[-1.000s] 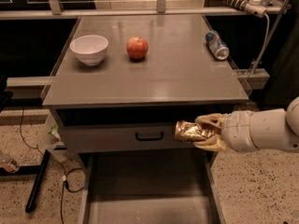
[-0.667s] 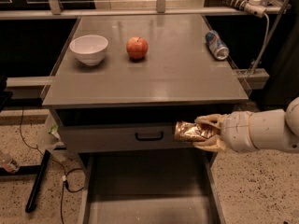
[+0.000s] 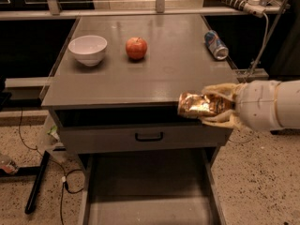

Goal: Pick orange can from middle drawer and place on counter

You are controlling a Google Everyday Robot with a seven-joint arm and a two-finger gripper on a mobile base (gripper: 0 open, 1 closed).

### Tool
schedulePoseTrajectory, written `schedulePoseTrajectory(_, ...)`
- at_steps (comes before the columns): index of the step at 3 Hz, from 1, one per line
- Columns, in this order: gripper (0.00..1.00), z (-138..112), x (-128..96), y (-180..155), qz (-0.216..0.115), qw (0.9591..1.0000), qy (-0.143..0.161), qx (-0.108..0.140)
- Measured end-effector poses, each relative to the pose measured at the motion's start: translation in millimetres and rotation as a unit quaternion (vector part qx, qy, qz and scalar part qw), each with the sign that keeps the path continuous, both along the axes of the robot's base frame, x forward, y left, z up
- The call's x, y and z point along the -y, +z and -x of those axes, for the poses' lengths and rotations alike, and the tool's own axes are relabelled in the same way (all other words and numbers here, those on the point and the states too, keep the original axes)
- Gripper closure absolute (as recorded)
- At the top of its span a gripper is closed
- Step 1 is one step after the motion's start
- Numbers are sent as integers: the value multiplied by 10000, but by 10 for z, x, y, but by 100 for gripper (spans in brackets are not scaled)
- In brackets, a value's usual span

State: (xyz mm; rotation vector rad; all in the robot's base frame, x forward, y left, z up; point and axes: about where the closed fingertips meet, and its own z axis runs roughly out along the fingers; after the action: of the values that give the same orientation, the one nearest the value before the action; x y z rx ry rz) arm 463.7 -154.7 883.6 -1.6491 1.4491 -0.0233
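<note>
The orange can is shiny, golden-orange and wrinkled. It lies on its side in my gripper, whose yellowish fingers are shut on it. I hold it in the air at the front right edge of the counter, at about the height of the counter top. The middle drawer is pulled out below, its grey floor bare. My white arm comes in from the right.
On the counter stand a white bowl at the back left and a red apple beside it. A blue-and-white can lies at the back right. A grey drawer front with a black handle is under the counter. Cables lie on the floor at left.
The gripper and the orange can have risen slightly; otherwise nothing has visibly moved.
</note>
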Motion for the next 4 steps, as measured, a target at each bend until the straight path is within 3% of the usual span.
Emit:
schedulePoseTrajectory(1, 100, -180, 90, 460, -28, 9995, 77, 316)
schedulePoseTrajectory(2, 100, -716, 44, 907, -86, 9988, 114, 476)
schedulePoseTrajectory(3, 100, -1239, 26, 1241, -10, 9988, -50, 482)
schedulePoseTrajectory(4, 100, -1547, -180, 1163, -235, 9996, 130, 96)
